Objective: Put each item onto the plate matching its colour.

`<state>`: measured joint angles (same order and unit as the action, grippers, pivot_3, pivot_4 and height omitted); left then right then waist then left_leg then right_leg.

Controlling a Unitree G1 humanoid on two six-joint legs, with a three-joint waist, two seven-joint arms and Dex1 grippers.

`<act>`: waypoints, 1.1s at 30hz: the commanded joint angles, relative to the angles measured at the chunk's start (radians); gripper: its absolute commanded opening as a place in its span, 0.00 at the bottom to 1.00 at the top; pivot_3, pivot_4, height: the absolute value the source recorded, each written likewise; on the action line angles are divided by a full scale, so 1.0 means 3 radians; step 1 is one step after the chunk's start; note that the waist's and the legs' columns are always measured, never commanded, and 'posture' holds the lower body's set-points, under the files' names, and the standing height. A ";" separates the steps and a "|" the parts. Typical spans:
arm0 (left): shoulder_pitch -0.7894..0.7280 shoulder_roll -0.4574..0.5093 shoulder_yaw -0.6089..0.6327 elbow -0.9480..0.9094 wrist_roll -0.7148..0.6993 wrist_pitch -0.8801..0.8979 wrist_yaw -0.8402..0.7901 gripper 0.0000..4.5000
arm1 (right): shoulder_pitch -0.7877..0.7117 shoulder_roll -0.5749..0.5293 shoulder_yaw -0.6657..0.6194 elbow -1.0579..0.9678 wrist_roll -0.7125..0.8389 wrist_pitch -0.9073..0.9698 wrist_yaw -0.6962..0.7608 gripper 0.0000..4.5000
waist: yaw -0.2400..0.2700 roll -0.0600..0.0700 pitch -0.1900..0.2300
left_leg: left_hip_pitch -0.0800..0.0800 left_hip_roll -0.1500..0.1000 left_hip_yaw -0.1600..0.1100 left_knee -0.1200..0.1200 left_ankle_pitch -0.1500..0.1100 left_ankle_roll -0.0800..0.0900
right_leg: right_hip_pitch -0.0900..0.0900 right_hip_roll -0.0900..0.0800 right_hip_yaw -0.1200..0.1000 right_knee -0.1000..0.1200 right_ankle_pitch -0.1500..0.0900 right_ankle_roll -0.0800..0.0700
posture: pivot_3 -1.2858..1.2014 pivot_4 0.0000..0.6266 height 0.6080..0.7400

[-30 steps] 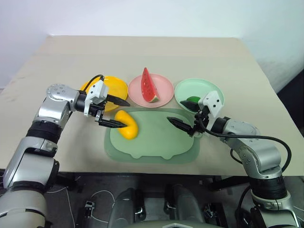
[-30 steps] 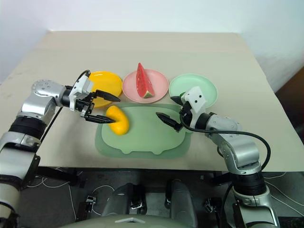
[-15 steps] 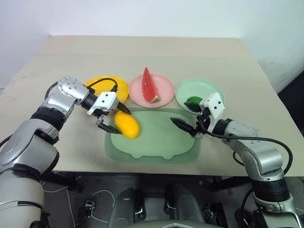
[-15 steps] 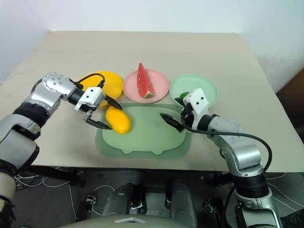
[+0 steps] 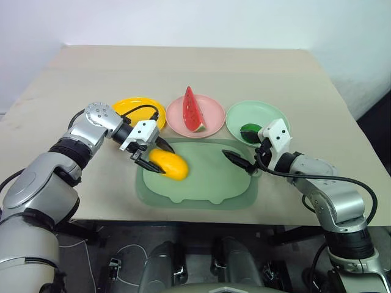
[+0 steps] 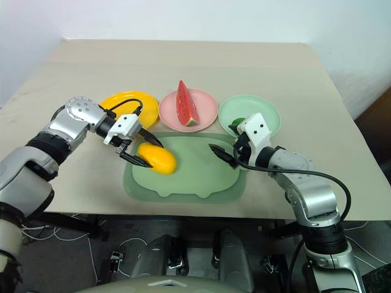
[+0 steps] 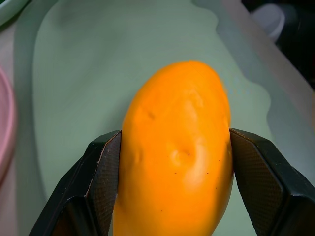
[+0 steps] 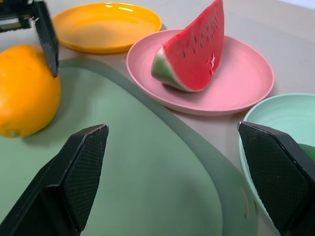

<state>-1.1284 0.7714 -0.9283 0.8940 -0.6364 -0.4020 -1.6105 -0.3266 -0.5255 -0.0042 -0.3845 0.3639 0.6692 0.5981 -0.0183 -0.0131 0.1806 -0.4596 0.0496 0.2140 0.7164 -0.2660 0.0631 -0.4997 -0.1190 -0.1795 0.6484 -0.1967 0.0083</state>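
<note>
Mango sits pinched by the down-tilted left end effector; right end effector hangs spread.

L arm: reached in from the left, forearm angled toward centre, wrist tipped down.
L tool: fingers pressed on both sides of the mango, clamped.
R arm: elbow bent, forearm pointed inward.
R tool: roughly level, fingers spread wide, nothing between.
</note>
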 commanded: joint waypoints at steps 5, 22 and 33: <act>0.0015 0.0038 0.0712 -0.0154 -0.0371 0.0439 -0.0013 0.67 | -0.0135 -0.0013 0.0031 0.0068 -0.0049 -0.0143 0.0047 1.00 | 0.0017 -0.0001 0.0001 | -0.0010 -0.0001 -0.0001 0.0014 -0.0007 0.0011 | -0.0002 -0.0003 0.0000 0.0000 0.0000 0.0001 | 0.52 0.24 0.67; 0.1439 0.0228 0.3248 -0.1594 -0.0061 0.2330 0.2504 0.67 | -0.0180 0.0102 0.0020 -0.0103 0.0464 -0.0190 0.0485 1.00 | -0.0001 -0.0001 0.0000 | 0.0001 -0.0003 0.0000 0.0014 -0.0010 0.0008 | 0.0009 -0.0002 0.0001 0.0004 0.0005 0.0018 | 0.52 0.24 0.67; 0.1183 -0.0302 0.3395 -0.1192 0.0806 0.2189 0.3535 0.67 | -0.0147 0.0108 0.0249 -0.0133 0.0373 -0.0283 0.0474 1.00 | 0.0023 -0.0003 -0.0002 | 0.0001 -0.0007 0.0001 0.0013 -0.0013 0.0002 | 0.0009 -0.0005 0.0001 0.0004 0.0015 0.0007 | 0.52 0.24 0.67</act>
<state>-0.7356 0.6848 0.0701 0.5295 -0.4212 0.2726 -0.5674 -0.3672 -0.4924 0.0662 -0.3888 0.4863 0.6094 0.7422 -0.0114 -0.0141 0.1802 -0.4594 0.0477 0.2146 0.7202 -0.2698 0.0638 -0.4971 -0.1204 -0.1791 0.6495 -0.1920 0.0104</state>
